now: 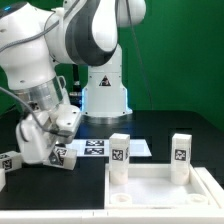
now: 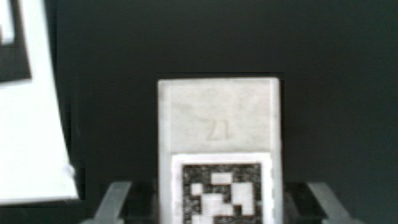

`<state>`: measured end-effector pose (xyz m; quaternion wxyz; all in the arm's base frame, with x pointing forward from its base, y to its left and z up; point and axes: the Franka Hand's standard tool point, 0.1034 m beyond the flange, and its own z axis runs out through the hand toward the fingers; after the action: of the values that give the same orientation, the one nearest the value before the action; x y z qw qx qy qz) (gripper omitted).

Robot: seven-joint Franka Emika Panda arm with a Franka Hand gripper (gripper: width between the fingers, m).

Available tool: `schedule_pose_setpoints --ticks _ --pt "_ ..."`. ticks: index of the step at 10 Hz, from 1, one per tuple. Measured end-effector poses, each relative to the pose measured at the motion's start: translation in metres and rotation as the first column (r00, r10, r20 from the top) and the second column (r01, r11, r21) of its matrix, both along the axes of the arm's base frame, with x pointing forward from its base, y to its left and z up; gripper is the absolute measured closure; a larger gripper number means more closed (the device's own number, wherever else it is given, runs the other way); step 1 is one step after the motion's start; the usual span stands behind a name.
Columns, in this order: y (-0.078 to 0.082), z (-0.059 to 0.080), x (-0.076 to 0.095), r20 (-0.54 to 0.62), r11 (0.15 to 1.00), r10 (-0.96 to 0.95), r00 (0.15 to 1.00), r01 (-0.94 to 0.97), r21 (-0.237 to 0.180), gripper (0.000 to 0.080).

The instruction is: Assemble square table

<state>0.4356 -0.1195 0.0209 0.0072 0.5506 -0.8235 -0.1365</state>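
The white square tabletop point(image 1: 160, 187) with a raised rim lies at the front on the exterior view's right. Two white legs point(image 1: 119, 156) point(image 1: 180, 153) stand upright on its far side, tags facing the camera. My gripper point(image 1: 48, 143) is low over the black table on the exterior view's left, around a third tagged leg point(image 1: 62, 156). In the wrist view this leg point(image 2: 219, 130) lies between my fingers point(image 2: 119, 200), and my gripper point(image 2: 219, 205) is closed on it. A fourth leg point(image 1: 8, 162) lies at the far left edge.
The marker board point(image 1: 100, 148) lies flat on the table between my gripper and the tabletop. A white flat surface point(image 2: 27, 120) shows beside the leg in the wrist view. The robot's base point(image 1: 103, 95) stands behind, before a green backdrop.
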Motion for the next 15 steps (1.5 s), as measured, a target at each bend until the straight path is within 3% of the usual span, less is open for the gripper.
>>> schedule_pose_setpoints --ticks 2,6,7,8,12,14,15 --pt "0.005 -0.003 -0.001 -0.024 0.970 -0.238 0.971 0.236 -0.052 0.0517" --pt "0.013 -0.004 0.000 -0.045 0.932 -0.358 0.933 0.354 -0.075 0.0517" --pt "0.013 -0.005 0.000 -0.045 0.935 -0.351 0.935 0.348 -0.074 0.0331" --pt "0.014 -0.005 0.000 -0.046 0.935 -0.350 0.936 0.346 -0.074 0.0213" --pt "0.013 -0.002 0.001 -0.045 0.945 -0.324 0.945 0.322 -0.057 0.0154" --pt "0.020 0.020 0.017 0.039 0.998 0.060 0.997 -0.059 -0.030 0.0151" --pt "0.025 0.025 0.021 0.067 0.987 0.161 0.985 -0.160 -0.017 0.0151"
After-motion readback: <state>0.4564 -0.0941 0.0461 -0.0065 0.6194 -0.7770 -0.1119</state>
